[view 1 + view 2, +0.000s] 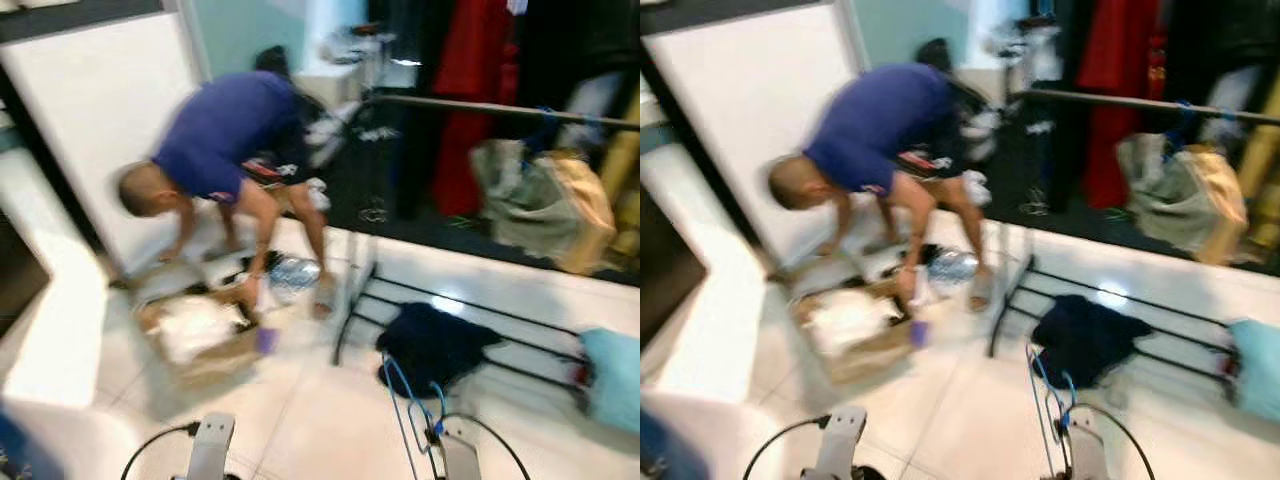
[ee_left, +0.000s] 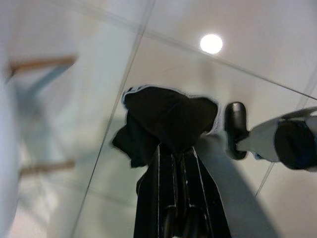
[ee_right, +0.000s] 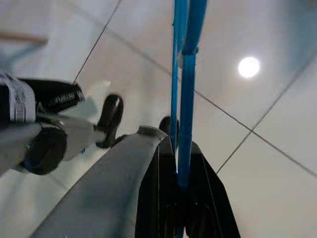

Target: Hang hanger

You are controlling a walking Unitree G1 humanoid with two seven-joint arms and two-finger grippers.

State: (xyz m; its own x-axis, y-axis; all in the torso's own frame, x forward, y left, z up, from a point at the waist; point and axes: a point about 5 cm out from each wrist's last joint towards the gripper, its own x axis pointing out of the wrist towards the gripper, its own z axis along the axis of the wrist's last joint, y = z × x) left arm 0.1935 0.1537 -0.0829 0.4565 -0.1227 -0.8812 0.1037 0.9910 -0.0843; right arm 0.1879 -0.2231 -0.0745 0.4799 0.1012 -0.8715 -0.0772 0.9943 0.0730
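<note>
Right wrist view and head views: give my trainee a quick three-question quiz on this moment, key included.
1. True or false: the right gripper is shut on the blue hanger.
2. What lies on the low black rack? A) dark garment B) a shoe C) a towel
3. What is the person bending over?

Key: 1 true. 2 A, the dark garment. 3 An open cardboard box on the floor.
</note>
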